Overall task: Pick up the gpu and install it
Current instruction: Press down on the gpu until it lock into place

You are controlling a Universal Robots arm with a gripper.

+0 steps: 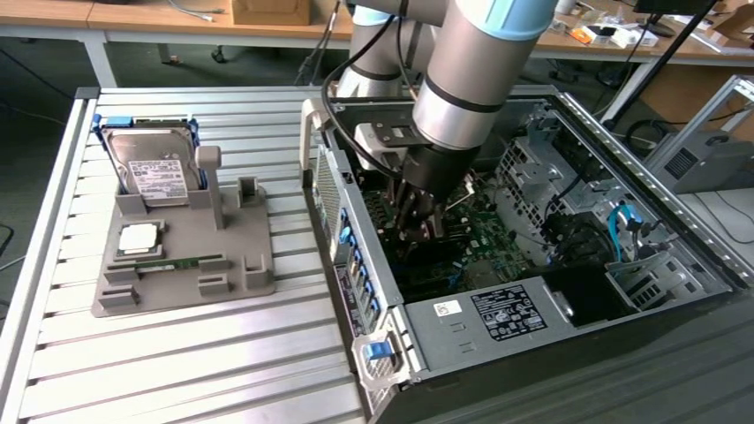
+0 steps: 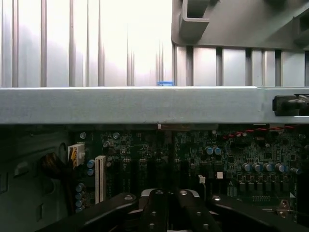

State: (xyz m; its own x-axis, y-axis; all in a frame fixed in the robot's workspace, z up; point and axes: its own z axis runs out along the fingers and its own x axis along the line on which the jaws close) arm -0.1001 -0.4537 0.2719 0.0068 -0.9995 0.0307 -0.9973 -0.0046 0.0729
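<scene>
The arm is reaching down into the open computer case (image 1: 659, 203), and its gripper (image 1: 415, 221) is sitting low over the motherboard (image 1: 489, 234), close to the case wall (image 1: 342, 221) on the exterior view's left. The fingers (image 2: 154, 212) are pressing together, clenched shut; in the wrist view they are meeting with no gap showing between them. Whether they are pinching the gpu is something I cannot tell: no dark green card with a silver bracket is showing clearly in either view, so its place is uncertain, though the grey parts tray (image 1: 177, 265) outside the case is carrying only a hard drive (image 1: 159, 172), a processor (image 1: 139, 237) and a RAM stick (image 1: 171, 263), with its other holders standing bare. Judging from that, the card is probably already down in the case beneath the fingers, near the expansion slots (image 2: 140, 169) that are running away from the gripper toward the case's long rim (image 2: 135, 104). The gripper is working in a tight pocket: the case wall is crowding it on one side, the drive cage (image 1: 536, 163) is standing across the board on the other, and open room is lying mainly straight upward.
</scene>
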